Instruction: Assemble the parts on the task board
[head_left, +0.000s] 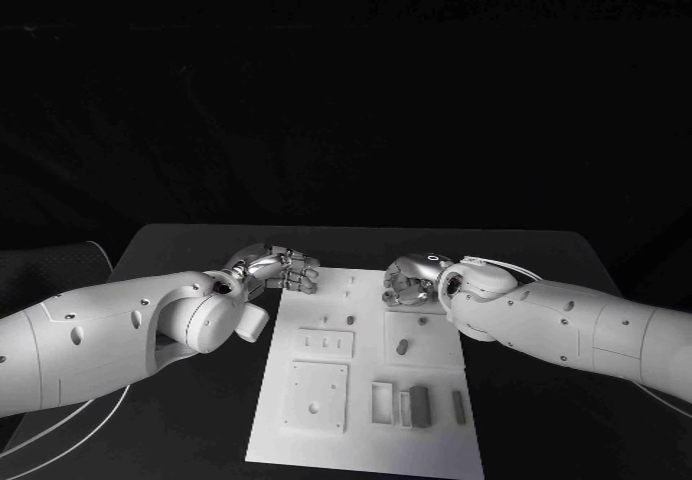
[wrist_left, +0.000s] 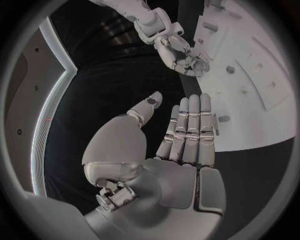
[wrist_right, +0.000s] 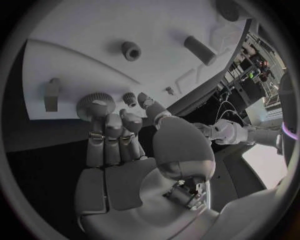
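Task board lies at the bench centre, long axis running 12 to 6 o'clock. Left hand sits at the board's 11 o'clock corner, fingers straight and together, thumb apart, holding nothing. Right hand is at the board's 12 o'clock edge; in the right wrist view its fingertips curl down just beside a knurled gear-like part on the board, contact uncertain; no part is seen enclosed, so whether it grips anything cannot be told.

Progress, as judged: early. A cylindrical part and a small ring-shaped part lie loose on the board. Rectangular pieces rest at the 5 o'clock portion. Several recesses and holes appear unfilled. Most of the assembly seems outstanding
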